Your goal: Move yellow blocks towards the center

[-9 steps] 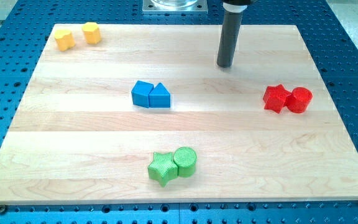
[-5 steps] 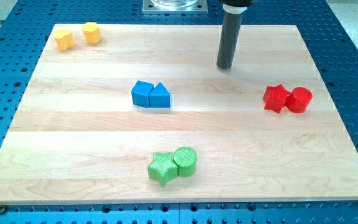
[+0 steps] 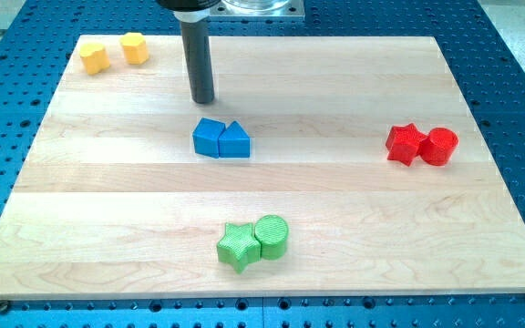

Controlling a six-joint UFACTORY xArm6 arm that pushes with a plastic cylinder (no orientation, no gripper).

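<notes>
Camera view: my tip point(image 3: 203, 99), no fingers, holds nothing, sits above blue blocks point(image 3: 221, 138); it may separate yellow blocks point(image 3: 115, 52).

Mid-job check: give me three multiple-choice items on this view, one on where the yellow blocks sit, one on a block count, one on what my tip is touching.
1. Where are the two yellow blocks?
A. the view's top left corner
B. the board's center
C. the view's bottom right

2. How many blocks are on the board?
A. six
B. eight
C. ten

3. What is my tip touching?
A. a yellow block
B. the red star
C. no block

Key: 1 A, since the yellow blocks sit side by side in that corner of the board. 2 B, four pairs: yellow, blue, red, green. 3 C, my tip stands on bare wood just above the blue pair, right of the yellow ones.
</notes>
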